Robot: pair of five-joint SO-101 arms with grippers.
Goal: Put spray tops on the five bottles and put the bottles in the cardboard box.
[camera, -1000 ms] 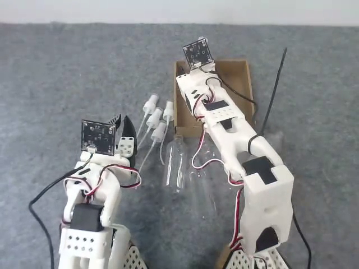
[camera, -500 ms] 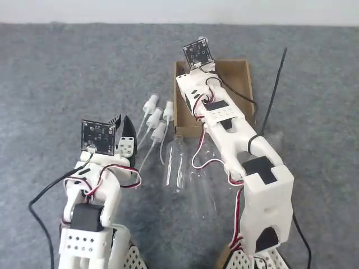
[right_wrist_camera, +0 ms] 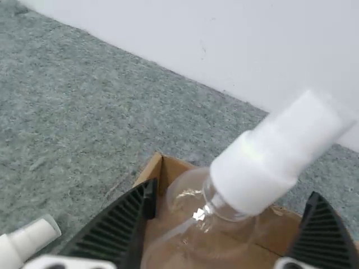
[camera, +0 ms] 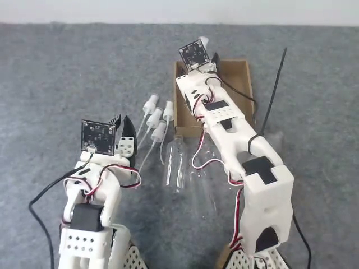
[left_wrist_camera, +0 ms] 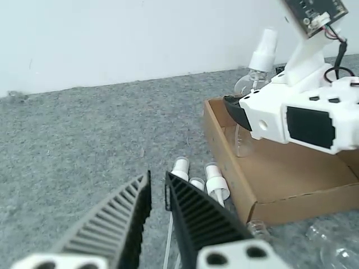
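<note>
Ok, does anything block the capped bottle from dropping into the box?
Nothing visible. The right hand has let go of the clear plastic bottle with white spray top in the brown cardboard box, whose visible floor is otherwise bare.

A tabletop covered in grey carpet, seen from above, running back to a white wall. A shallow open cardboard box sits flat on the carpet toward the far side. Just beside the box's left wall lies a small cluster of loose white spray tops, their thin tubes trailing toward the near edge. Close to the box's near wall, clear bottles without tops lie on their sides. A black cable runs along the carpet right of the box
</note>
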